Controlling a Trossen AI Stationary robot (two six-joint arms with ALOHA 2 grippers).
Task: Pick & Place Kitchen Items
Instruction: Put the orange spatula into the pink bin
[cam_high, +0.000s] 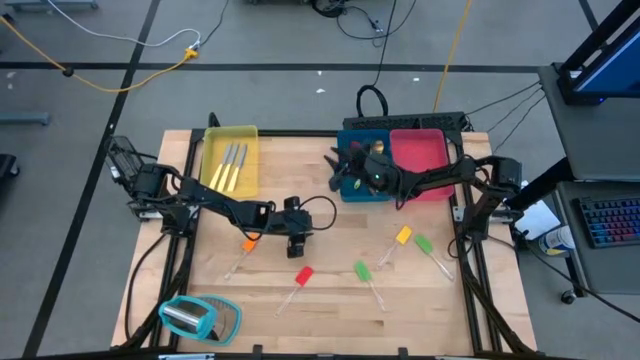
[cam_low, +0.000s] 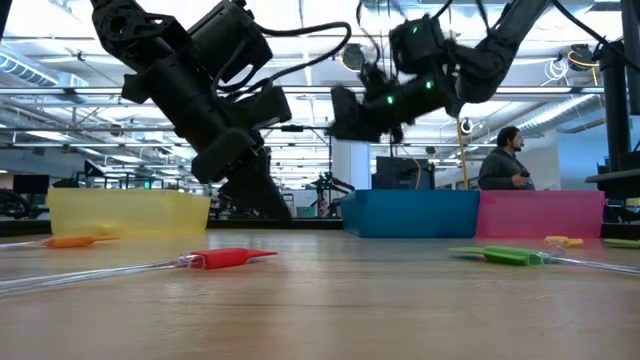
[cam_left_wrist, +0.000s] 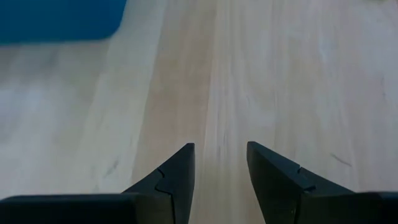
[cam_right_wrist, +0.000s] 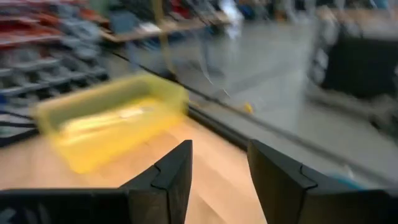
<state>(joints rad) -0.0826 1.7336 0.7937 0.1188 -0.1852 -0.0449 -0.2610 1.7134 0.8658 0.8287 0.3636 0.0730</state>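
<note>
I'm counting five small spatulas lying loose on the table (cam_high: 200, 285): orange spatula (cam_high: 247, 246), red spatula (cam_high: 303, 276), two green spatulas (cam_high: 362, 271) (cam_high: 424, 244), yellow spatula (cam_high: 402, 236), spread from left to right. Three trays are sitting along the far edge: yellow tray (cam_high: 212, 160) at the far-left, holding about three silver cutlery pieces (cam_high: 232, 166); blue tray (cam_high: 347, 190) and pink tray (cam_high: 432, 150) side by side at the far-right, contents I cannot tell. A teal-and-clear object (cam_high: 200, 318) is lying at the near-left corner. My left gripper (cam_left_wrist: 219, 167) is hovering over bare wood mid-table, fingers parted, gripping nothing. My right gripper (cam_right_wrist: 219, 163) is hanging above the blue tray, fingers apart and empty. One person (cam_low: 505, 160) is standing in the room behind
</note>
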